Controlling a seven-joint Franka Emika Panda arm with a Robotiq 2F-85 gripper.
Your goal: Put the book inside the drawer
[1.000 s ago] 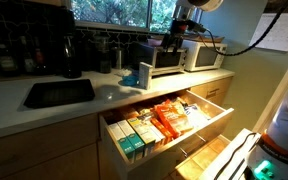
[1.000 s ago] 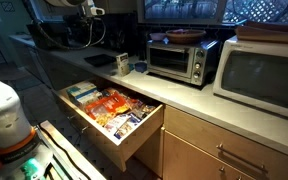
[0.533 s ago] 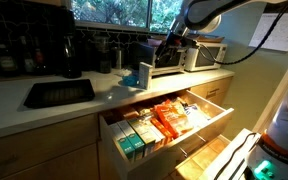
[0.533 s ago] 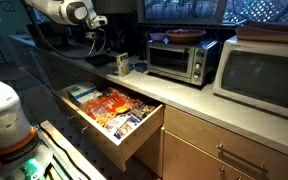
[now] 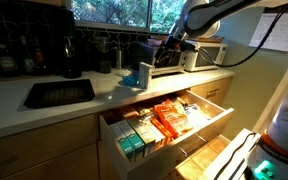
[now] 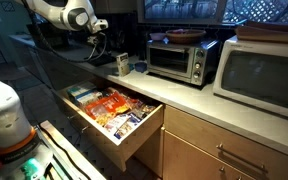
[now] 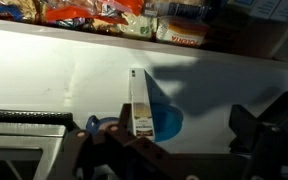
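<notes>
The step in hand is the approach to the pick-up: the book [image 5: 144,75] is standing upright on the worktop [image 5: 109,93], just behind the open drawer [image 6: 137,138] and near the toaster oven [image 6: 179,60], and nothing is touching it yet. The hand [image 5: 170,48] is hovering above and a little in front of the book, close to the toaster oven in an exterior view. In the wrist view its two dark fingers [image 7: 269,135] are sitting wide apart at the bottom of the picture with nothing between them, so it is looking spread and empty, though the dim light is making this hard to be sure of. That view is also showing the book [image 7: 139,103] edge-on, with a low rounded blue thing [image 7: 167,122] right beside it. The drawer is already pulled out and is holding orange packets [image 5: 167,118] and green boxes. The next move is probably calling for lowering the hand so that the fingers are straddling the book's thin sides, keeping clear of the blue thing, and then closing before lifting it forward over the drawer.
</notes>
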